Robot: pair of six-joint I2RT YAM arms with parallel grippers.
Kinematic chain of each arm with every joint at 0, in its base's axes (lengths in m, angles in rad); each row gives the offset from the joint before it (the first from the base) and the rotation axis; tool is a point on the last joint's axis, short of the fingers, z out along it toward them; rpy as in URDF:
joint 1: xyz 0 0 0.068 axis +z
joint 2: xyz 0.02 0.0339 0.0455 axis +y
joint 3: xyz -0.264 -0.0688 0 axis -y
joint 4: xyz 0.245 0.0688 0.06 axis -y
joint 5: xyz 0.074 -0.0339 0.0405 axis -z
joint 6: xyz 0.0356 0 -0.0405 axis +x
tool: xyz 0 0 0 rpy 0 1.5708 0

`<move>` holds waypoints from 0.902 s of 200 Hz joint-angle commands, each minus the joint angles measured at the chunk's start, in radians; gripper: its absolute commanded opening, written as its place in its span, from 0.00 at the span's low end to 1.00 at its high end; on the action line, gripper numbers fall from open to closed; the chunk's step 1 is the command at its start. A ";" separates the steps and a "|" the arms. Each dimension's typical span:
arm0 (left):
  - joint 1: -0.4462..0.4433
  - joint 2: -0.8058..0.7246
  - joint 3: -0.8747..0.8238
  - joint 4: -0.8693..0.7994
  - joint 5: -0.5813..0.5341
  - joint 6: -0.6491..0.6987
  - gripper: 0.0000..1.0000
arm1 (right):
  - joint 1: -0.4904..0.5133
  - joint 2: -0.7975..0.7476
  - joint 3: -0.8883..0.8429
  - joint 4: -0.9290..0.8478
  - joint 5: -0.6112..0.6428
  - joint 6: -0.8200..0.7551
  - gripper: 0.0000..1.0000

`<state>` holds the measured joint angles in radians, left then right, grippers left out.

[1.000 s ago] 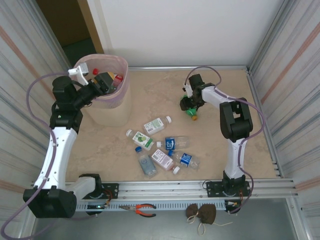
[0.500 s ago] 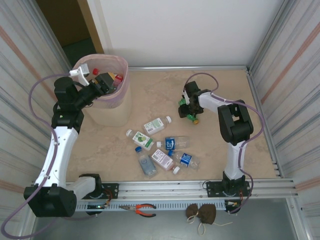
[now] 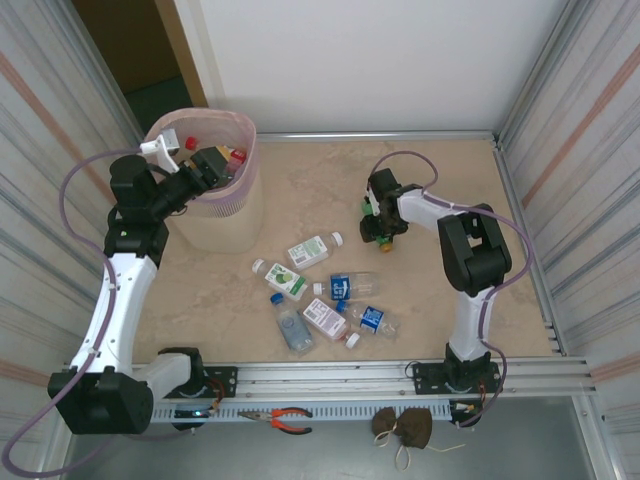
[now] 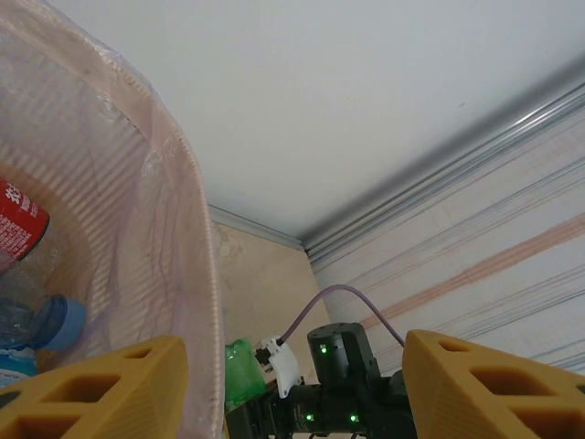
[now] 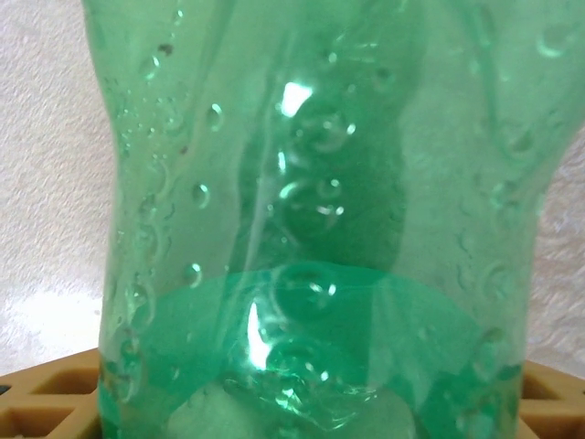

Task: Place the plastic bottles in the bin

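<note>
The bin point(image 3: 212, 222), beige with a pink liner point(image 4: 137, 229), stands at the back left and holds several bottles, one red-labelled point(image 4: 16, 224). My left gripper point(image 3: 210, 165) hovers at its rim, open and empty point(image 4: 292, 393), with yellow fingers point(image 4: 101, 393) wide apart. My right gripper point(image 3: 380, 222) sits low over the floor, shut on a green bottle point(image 5: 311, 183) with an orange cap point(image 3: 387, 240). The bottle's wall is pinched between the fingers point(image 5: 46, 398). Several more plastic bottles point(image 3: 312, 250) lie loose mid-floor, some clear with blue labels point(image 3: 352, 287).
Striped walls point(image 3: 590, 150) close in both sides, and a white wall stands at the back. Orange-handled pliers point(image 3: 290, 418) and a brown pouch point(image 3: 405, 425) lie on the front rail, below the arm bases.
The right gripper has come down and slightly toward the near side over the green bottle. The left arm has hardly moved at the bin rim.
</note>
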<state>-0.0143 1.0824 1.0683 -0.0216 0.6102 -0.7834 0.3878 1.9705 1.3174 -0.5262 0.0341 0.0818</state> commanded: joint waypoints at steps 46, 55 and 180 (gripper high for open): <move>-0.107 0.026 0.080 0.011 0.020 0.099 0.63 | 0.021 -0.236 -0.055 -0.022 -0.031 0.011 0.56; -0.127 0.030 0.084 0.028 0.021 0.105 0.63 | 0.022 -0.281 -0.061 -0.015 -0.062 0.008 0.55; -0.412 0.192 0.243 0.194 0.184 0.268 0.75 | 0.184 -0.770 -0.082 0.178 -0.365 -0.095 0.50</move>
<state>-0.3923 1.2617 1.2537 0.1322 0.7490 -0.5991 0.5453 1.2701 1.2453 -0.4171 -0.2592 0.0143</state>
